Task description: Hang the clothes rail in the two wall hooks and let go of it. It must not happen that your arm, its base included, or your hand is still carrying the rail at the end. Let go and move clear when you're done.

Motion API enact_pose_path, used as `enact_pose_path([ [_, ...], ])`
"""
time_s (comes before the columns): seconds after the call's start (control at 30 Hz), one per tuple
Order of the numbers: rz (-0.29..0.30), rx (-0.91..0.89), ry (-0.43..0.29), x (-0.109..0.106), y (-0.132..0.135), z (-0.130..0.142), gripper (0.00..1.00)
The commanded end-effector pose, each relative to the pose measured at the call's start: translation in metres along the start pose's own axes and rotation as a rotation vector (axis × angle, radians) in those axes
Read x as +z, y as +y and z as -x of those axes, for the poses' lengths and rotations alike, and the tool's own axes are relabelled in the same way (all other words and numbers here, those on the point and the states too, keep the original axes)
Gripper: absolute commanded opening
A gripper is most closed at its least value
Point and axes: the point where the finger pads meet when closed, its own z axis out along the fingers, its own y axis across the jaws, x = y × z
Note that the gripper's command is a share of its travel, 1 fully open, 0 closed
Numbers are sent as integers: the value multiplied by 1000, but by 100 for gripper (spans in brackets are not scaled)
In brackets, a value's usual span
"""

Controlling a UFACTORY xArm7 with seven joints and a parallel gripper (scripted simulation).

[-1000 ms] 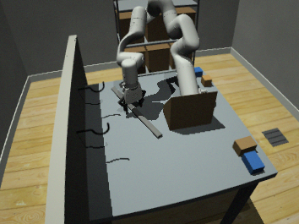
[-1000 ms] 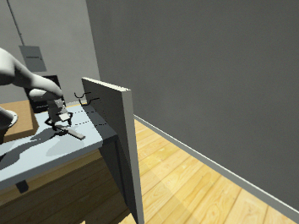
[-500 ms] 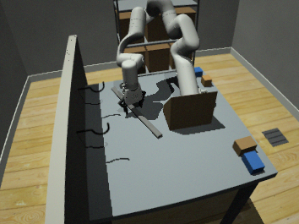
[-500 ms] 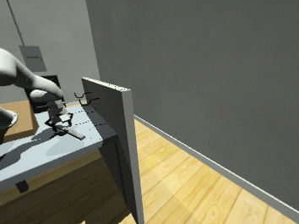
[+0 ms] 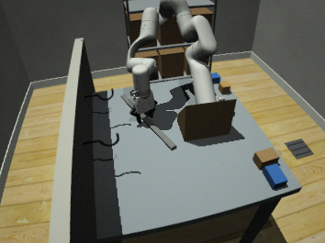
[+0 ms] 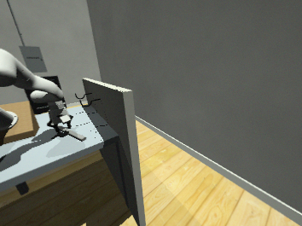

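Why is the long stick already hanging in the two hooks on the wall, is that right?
Not right. In the top view the long stick lies flat on the grey table, with the hand down over it. The two hooks on the wall hold nothing.
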Motion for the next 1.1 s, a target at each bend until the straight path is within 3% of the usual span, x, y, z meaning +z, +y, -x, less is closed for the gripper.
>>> enact_pose_path([
  [0.0, -3, -1, 0, -4, -1, 0, 0],
  [1.07, -3, -1, 0, -11, -1, 0, 0],
])
